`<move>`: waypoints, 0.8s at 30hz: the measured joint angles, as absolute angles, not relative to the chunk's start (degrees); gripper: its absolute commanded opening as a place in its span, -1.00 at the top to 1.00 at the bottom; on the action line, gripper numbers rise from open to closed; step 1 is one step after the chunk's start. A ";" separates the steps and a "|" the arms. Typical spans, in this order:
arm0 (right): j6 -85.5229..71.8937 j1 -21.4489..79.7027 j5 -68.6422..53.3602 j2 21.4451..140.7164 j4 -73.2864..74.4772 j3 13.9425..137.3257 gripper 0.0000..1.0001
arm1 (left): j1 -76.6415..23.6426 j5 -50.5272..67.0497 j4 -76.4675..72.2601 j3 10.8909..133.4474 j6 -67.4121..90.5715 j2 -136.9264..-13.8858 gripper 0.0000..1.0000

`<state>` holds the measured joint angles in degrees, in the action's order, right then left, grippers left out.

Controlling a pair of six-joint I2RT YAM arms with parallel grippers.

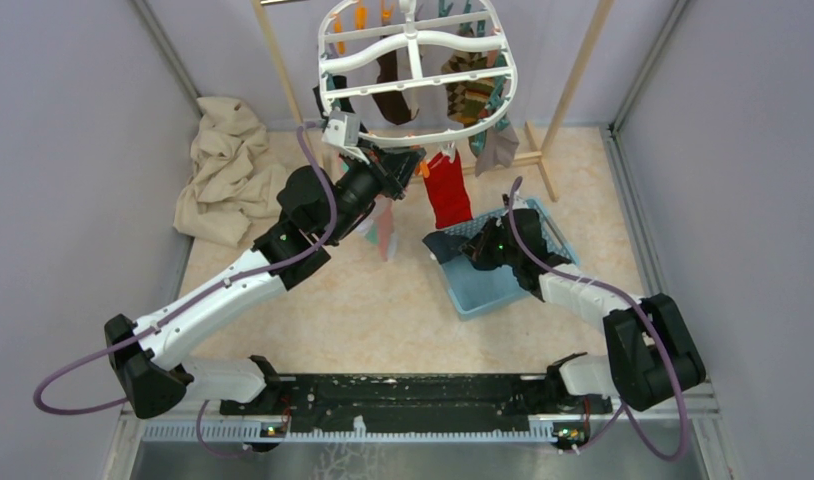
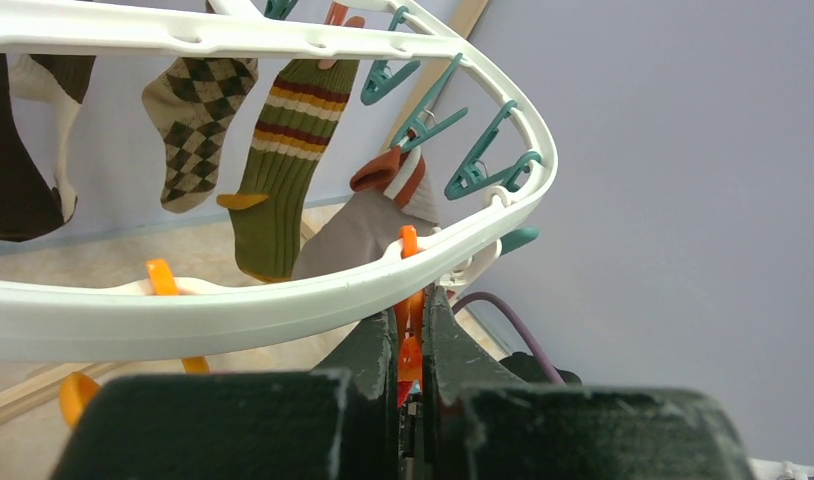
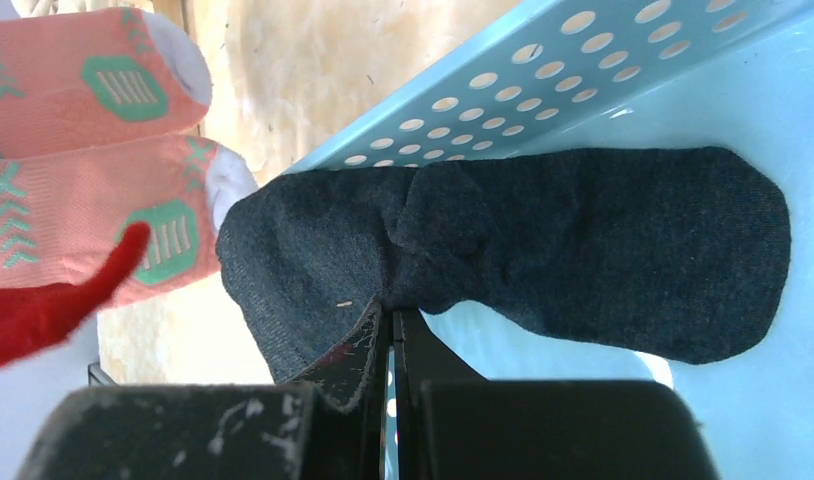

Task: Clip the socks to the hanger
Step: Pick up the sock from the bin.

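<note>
The white oval hanger point(image 1: 415, 42) hangs at the back, with orange and teal pegs on its rim point(image 2: 233, 310). The red sock point(image 1: 448, 190) hangs from its front rim, and its tip shows in the right wrist view point(image 3: 33, 315). My left gripper point(image 1: 408, 160) is raised under that rim, next to the red sock. It is shut point(image 2: 411, 330) on an orange peg point(image 2: 410, 350). The dark navy sock point(image 3: 603, 250) lies over the wall of the blue basket point(image 3: 543, 90). My right gripper point(image 3: 391, 315) is shut on the sock's edge. In the top view the gripper point(image 1: 473, 248) sits at the basket's left corner.
The blue basket point(image 1: 493, 290) stands right of centre on the floor. Pink-teal socks point(image 3: 83, 220), brown argyle socks point(image 2: 198, 120) and striped socks hang from the hanger. A beige cloth heap point(image 1: 228, 170) lies at the back left. The wooden pole rack point(image 1: 573, 80) stands behind, with walls close on both sides.
</note>
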<state>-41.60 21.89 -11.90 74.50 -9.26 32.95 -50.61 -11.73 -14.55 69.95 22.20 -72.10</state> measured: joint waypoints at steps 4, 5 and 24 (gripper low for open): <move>-41.60 21.82 -12.62 74.50 -9.50 32.93 0.17 | -50.61 -11.73 -14.52 69.95 22.20 -72.10 1.00; -41.39 21.82 -13.19 74.50 -9.80 32.91 0.08 | -50.61 -11.73 -14.55 69.95 22.20 -72.10 1.00; -51.83 23.05 -21.06 76.34 -25.17 24.99 -0.24 | -50.61 -11.73 -14.55 69.95 22.20 -72.10 1.00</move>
<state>-51.83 23.05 -21.06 76.34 -25.17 24.99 -50.61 -11.73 -14.55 69.95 22.20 -72.10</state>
